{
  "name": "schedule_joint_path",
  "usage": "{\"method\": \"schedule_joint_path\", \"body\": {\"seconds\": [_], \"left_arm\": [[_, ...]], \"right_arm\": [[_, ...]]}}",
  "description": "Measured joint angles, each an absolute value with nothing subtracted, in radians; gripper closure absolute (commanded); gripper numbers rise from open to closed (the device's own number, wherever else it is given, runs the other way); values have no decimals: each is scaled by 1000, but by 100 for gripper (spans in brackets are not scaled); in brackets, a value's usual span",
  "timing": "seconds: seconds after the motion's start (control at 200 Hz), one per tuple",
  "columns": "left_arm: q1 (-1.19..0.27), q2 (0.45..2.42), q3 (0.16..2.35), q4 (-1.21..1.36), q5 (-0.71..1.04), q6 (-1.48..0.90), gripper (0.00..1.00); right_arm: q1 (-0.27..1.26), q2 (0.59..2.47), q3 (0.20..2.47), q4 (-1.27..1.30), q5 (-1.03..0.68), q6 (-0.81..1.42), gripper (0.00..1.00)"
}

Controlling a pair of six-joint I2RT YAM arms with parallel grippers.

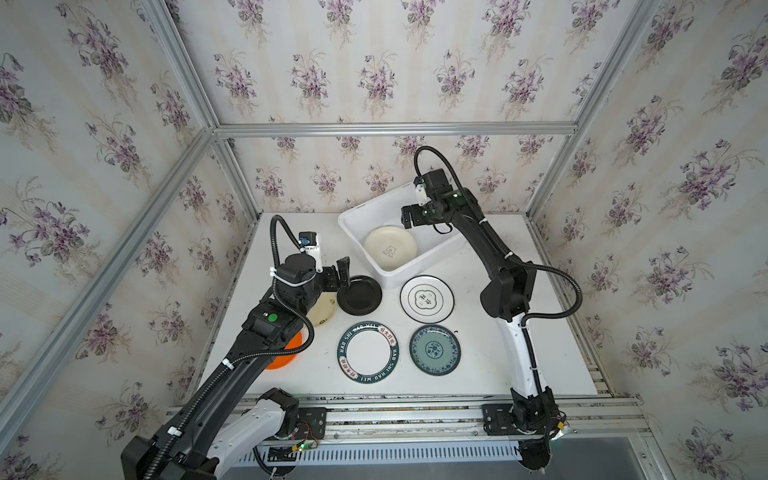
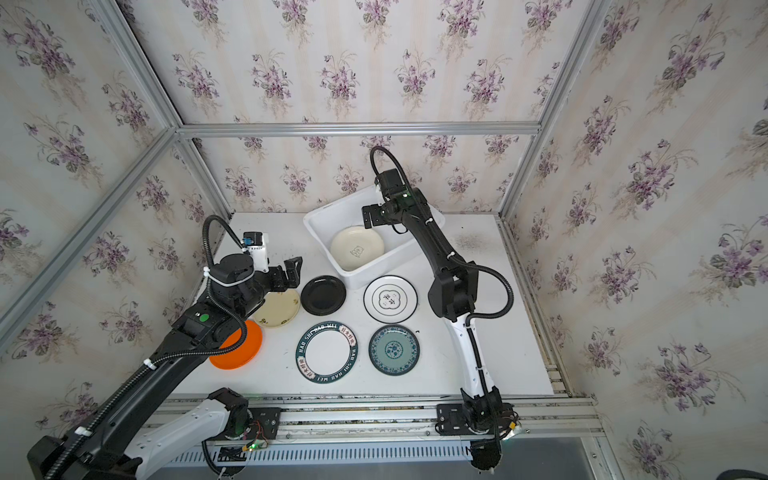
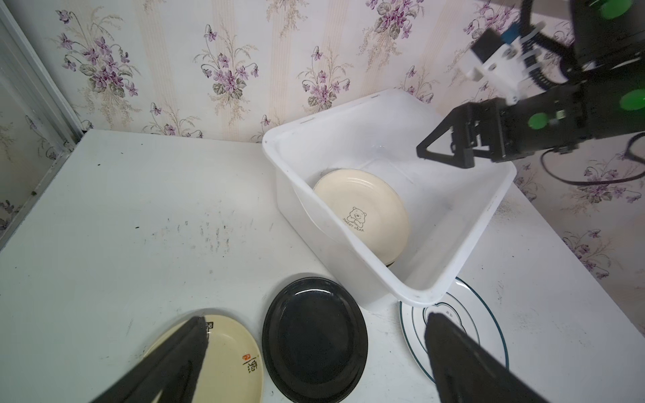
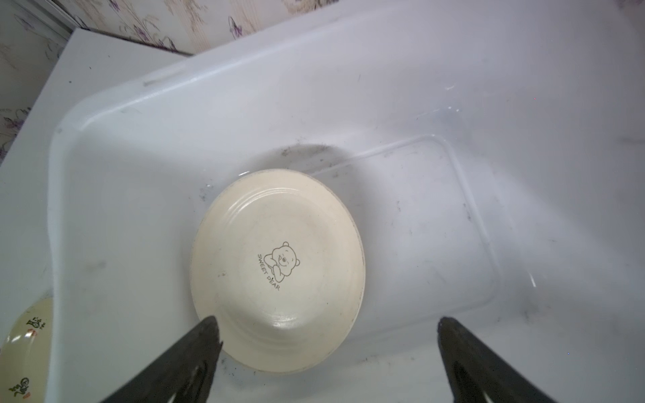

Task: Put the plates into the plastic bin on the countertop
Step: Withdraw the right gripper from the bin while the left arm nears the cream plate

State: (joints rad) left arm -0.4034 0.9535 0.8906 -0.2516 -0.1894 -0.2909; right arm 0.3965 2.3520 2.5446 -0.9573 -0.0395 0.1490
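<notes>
The white plastic bin (image 1: pixel 353 216) (image 2: pixel 318 220) (image 3: pixel 279 164) (image 4: pixel 104 146) stands at the back of the countertop (image 1: pixel 478 365). A cream bear plate (image 1: pixel 390 248) (image 2: pixel 356 248) (image 3: pixel 361 213) (image 4: pixel 277 268) lies inside it. My right gripper (image 1: pixel 407 218) (image 2: pixel 368 216) (image 4: pixel 328 321) (image 3: pixel 443 153) hangs open and empty above the bin. My left gripper (image 1: pixel 344 272) (image 2: pixel 293 268) (image 3: pixel 316 319) is open in the air near the black plate (image 1: pixel 359 295) (image 2: pixel 323 295) (image 3: pixel 314 340). On the countertop lie a cream lettered plate (image 2: pixel 277 307) (image 3: pixel 230 363), an orange plate (image 2: pixel 237 345), a white ringed plate (image 1: pixel 427 299), a letter-rimmed plate (image 1: pixel 368 352) and a teal plate (image 1: pixel 434 350).
Aluminium framing (image 1: pixel 399 129) and flowered walls close in the back and both sides. A metal rail (image 1: pixel 415 415) with both arm bases runs along the front edge. The bin's near corner sits right at the white ringed plate (image 3: pixel 464 314). My left arm hides part of the orange plate (image 1: pixel 286 357).
</notes>
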Motion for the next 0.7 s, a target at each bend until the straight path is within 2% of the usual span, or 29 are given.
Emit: {"method": "schedule_joint_path", "body": {"seconds": [0.23,0.54,0.7], "left_arm": [[-402,887,862,-290,-224,-324,1],[-385,779,813,-440,-228,-393,1],[-383,746,799,-506,-157,-435,1]], "right_arm": [[424,2180,2459,-964,58,172,1],[430,1711,1750,-696,27,361,0],[435,1568,1587,-627,25,404,1]]}}
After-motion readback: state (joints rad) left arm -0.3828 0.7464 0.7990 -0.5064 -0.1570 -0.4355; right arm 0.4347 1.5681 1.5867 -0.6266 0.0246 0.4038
